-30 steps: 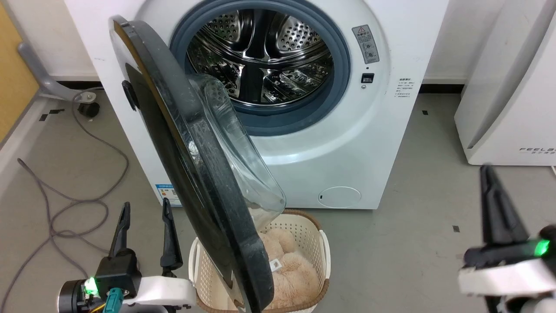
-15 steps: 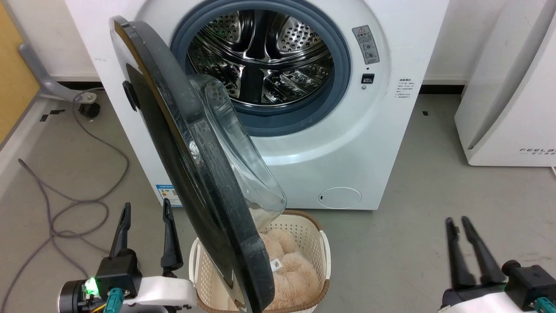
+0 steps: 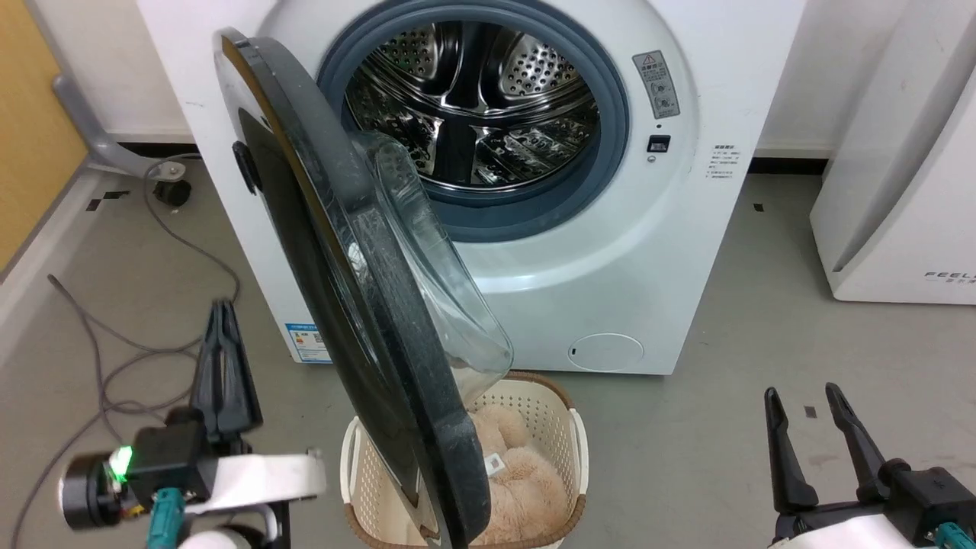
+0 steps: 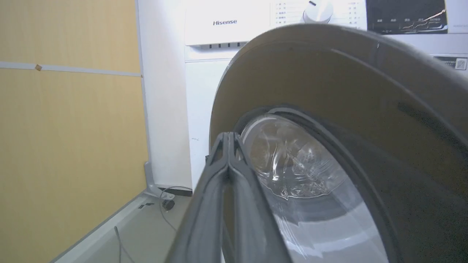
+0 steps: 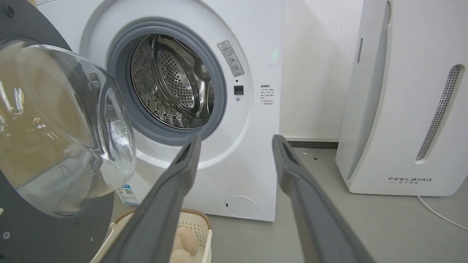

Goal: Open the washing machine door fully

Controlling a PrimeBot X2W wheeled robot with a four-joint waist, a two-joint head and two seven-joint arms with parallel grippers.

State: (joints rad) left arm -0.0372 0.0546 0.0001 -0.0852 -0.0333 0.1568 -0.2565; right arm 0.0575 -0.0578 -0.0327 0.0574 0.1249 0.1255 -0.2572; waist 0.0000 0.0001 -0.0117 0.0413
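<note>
Door [image 3: 305, 252] half open, hinged at machine [image 3: 610, 252] left. Stiff, probably heavy, glossy (glass bowl fragile): push rim. Left end effector [image 3: 223, 309] pinched together near outer face; right end effector [image 3: 801, 393] apart.

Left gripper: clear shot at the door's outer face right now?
Likely yes: the left gripper, shut, points at the washing machine door, at its outer face, with nothing between them.

Door [image 3: 381, 320] juts over basket [image 3: 526, 402], drum mouth [image 3: 473, 99] open
</note>
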